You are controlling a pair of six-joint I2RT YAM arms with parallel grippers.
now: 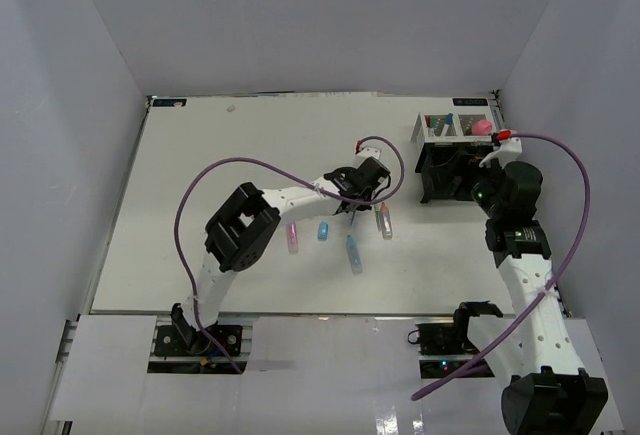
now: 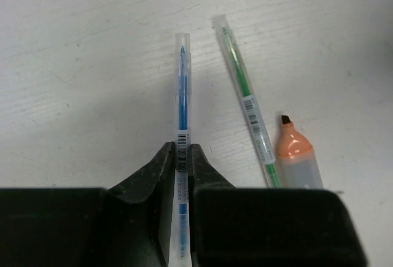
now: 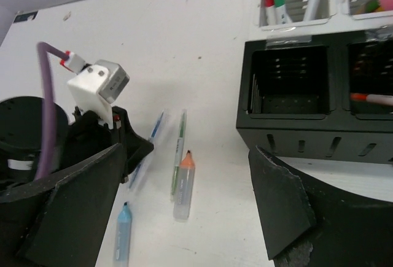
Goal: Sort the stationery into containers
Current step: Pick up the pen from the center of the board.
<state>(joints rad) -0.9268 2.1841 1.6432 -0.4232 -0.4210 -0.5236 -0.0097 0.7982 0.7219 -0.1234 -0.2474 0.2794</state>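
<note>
My left gripper [image 2: 181, 156] is shut on a thin blue pen [image 2: 182, 89], which points away from the jaws, low over the white table. Just right of it lie a green pen [image 2: 245, 98] and an orange marker [image 2: 298, 156]. From above, the left gripper [image 1: 365, 190] sits mid-table with a pink marker [image 1: 292, 238] and two blue markers [image 1: 323, 230] close by. The right gripper [image 3: 184, 156] hangs open and empty beside the black organizer [image 3: 307, 126]. Its white mesh compartments [image 3: 295, 18] hold red, green and blue pens.
A pink ball-like item [image 1: 482, 127] sits in the white mesh section [image 1: 455, 127] at the far right. One black compartment holds an orange-tipped pen [image 3: 371, 99]. Purple cables [image 1: 215, 180] loop over both arms. The table's far edge [image 1: 300, 97] meets the grey walls.
</note>
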